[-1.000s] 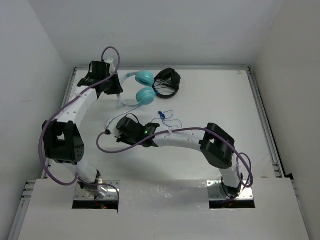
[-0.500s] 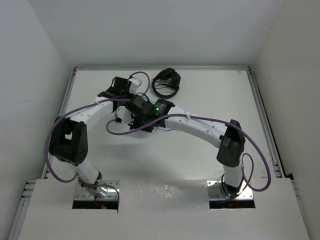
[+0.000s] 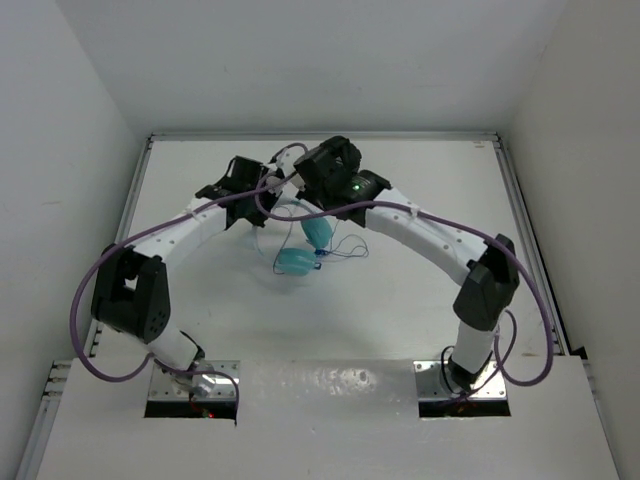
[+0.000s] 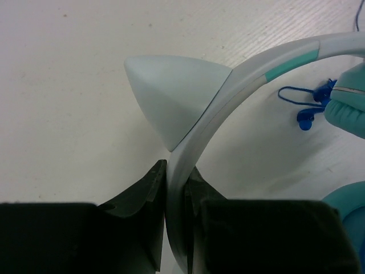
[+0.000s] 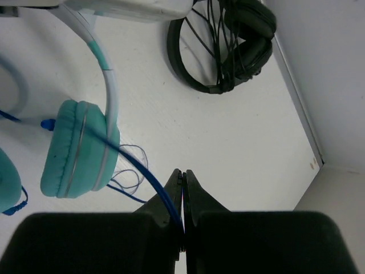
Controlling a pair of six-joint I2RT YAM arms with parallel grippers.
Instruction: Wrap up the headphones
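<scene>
1. Overhead, the right arm's wrist covers the far middle of the worktop [image 3: 420, 290] and hides the black headphones [image 5: 228, 40] almost wholly. Only the right wrist view shows them, lying close to a worktop edge and the wall, with black cable strung across their hoop.
2. The left hand [image 4: 177, 171] is clamped tight on the pale headband [image 4: 245, 74] of the headphones [image 3: 318, 232]. Below the fingertips the band is lost behind the hand's own dark body.
3. A pale pointed ear [image 4: 171, 97] sits on the band just past the fingers. Both teal cups are cropped at the right edge of the left wrist view.
4. The right hand [image 5: 182, 180] is pinched fully shut on the thin blue cable [image 5: 148, 172], which runs from the jaws up across the side of one teal cup [image 5: 80, 149]. The second cup is cut off at the left edge of that view.
5. From above, the two cups show near the middle of the worktop, just nearer than both hands, one beyond the other. Whether they rest on the surface or hang from the gripped band cannot be told.
6. Loose cable loops [image 3: 345, 245] lie just right of the cups; their ends are too fine to follow.
7. Open worktop stretches across the near half and the right side. A raised rail [image 3: 525, 230] borders the surface, and white walls close in on the left, far and right sides.
</scene>
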